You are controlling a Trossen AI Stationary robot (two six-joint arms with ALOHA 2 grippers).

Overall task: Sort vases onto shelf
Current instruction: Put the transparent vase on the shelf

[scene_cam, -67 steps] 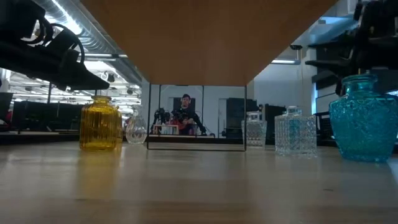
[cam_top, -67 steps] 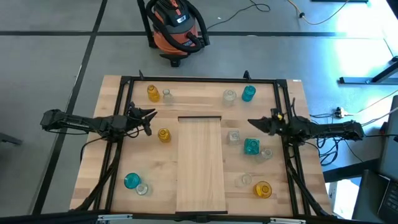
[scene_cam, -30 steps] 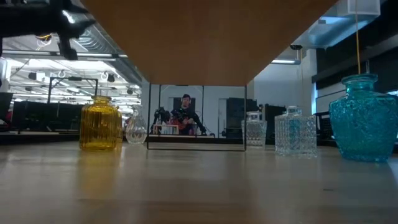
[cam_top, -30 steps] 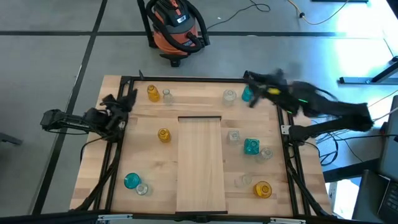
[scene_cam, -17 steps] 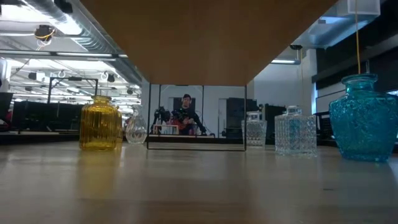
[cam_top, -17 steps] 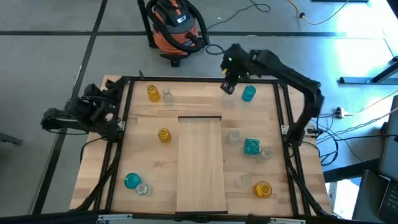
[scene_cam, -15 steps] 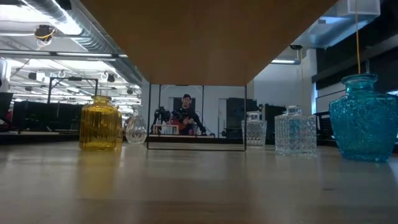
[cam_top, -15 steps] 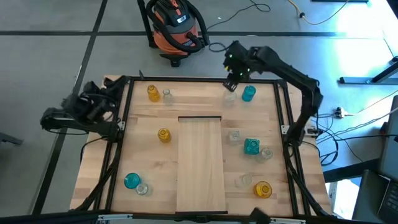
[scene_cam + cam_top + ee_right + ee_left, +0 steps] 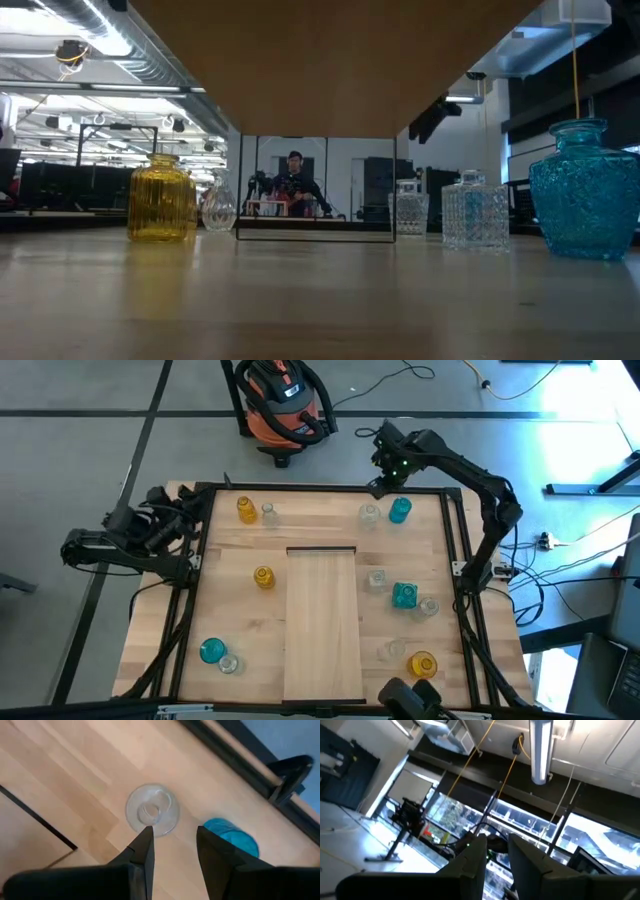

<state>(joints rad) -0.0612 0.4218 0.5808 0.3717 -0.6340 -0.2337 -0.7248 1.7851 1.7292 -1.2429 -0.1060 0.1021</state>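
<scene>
Vases lie scattered on the table around the bare shelf [image 9: 322, 622], with the left gripper [image 9: 170, 510] at the table's left edge, empty and slightly parted, and the right gripper [image 9: 172, 847] high over a clear vase [image 9: 152, 810], parted and empty.

Vases [image 9: 263, 577] stand either side of shelf [image 9: 322, 625].

The right gripper [image 9: 377, 488] has swung to the table's far edge; the left gripper [image 9: 196, 502] pulled back off its left side.
</scene>
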